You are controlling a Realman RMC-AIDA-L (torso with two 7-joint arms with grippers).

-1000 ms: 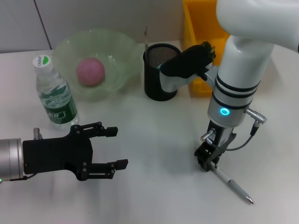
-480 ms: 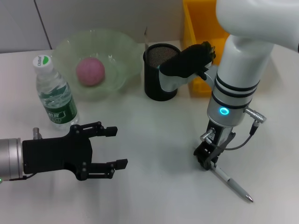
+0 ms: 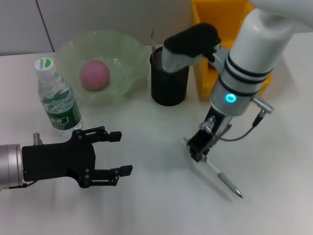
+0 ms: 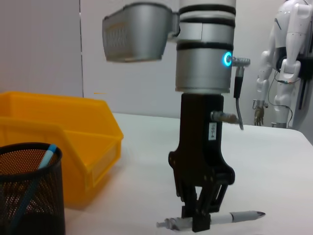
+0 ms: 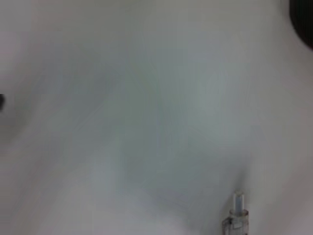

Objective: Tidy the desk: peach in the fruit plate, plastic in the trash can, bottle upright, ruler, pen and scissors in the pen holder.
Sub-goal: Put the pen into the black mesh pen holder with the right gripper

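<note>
Left of the pen holder (image 3: 168, 81), the bottle (image 3: 56, 97) stands upright beside the green fruit plate (image 3: 124, 54), where the peach (image 3: 95, 75) already rests. Nearer than the bottle, well apart from the holder, the left gripper (image 3: 120, 154) hovers with its jaws wide and nothing between them. Right of the holder and nearer, the right gripper (image 3: 197, 152) points down, clamped on the cap end of the pen (image 3: 222, 178), whose tip slants away over the white table (image 3: 156, 196). Only the left wrist view shows that grip clearly: the fingers (image 4: 201, 218) pinch the pen (image 4: 230, 218) level, just above the table, and a blue-tipped item leans inside the mesh holder (image 4: 29, 191). A yellow bin (image 3: 217, 29) sits behind the holder. Beyond the table stands a white humanoid figure (image 4: 288, 54).
</note>
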